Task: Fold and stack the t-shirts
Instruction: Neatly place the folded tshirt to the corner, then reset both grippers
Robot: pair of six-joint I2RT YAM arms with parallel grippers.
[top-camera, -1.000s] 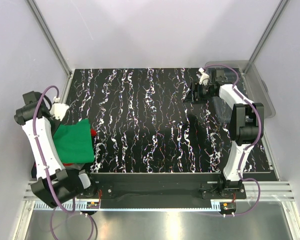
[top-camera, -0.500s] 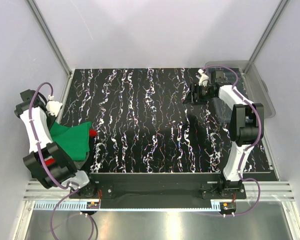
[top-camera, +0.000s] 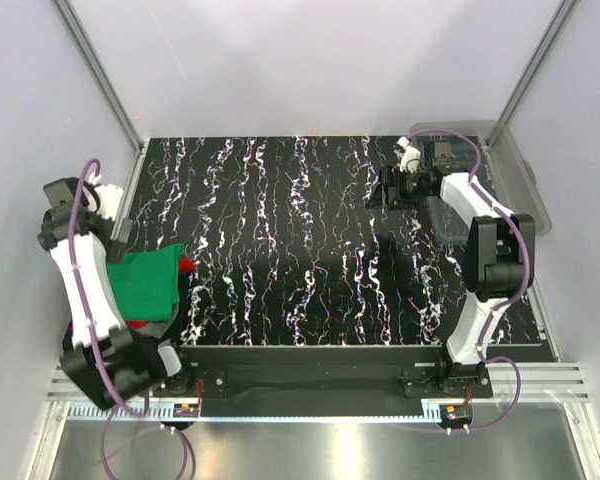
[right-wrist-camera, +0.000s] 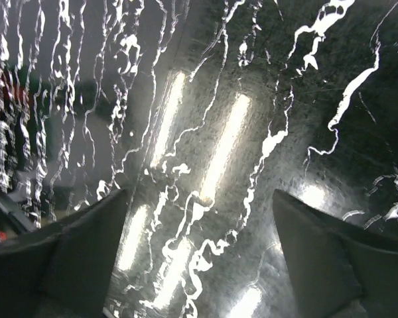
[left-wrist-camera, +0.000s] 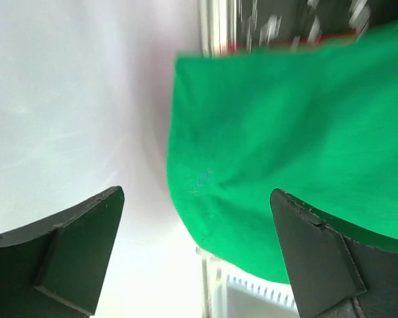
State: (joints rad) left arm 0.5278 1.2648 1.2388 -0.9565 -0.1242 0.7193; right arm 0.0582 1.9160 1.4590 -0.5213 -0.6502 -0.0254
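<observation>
Left gripper (left-wrist-camera: 198, 195) has drawn back from the green t-shirt (top-camera: 148, 283), jaws spread, empty; the shirt lies flatter now. Right gripper (right-wrist-camera: 200, 195), also spread, has barely moved over the table (top-camera: 280, 220)

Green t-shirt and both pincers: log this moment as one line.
green t-shirt: folded, near-left of table, red t-shirt peeking out | left pincer: open, empty | right pincer: open, empty, far right

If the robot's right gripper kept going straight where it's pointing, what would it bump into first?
Most likely the shiny black white-veined tabletop. The open right gripper shows only that tabletop between its fingers in its wrist view, though how far off it lies is unclear.
</observation>
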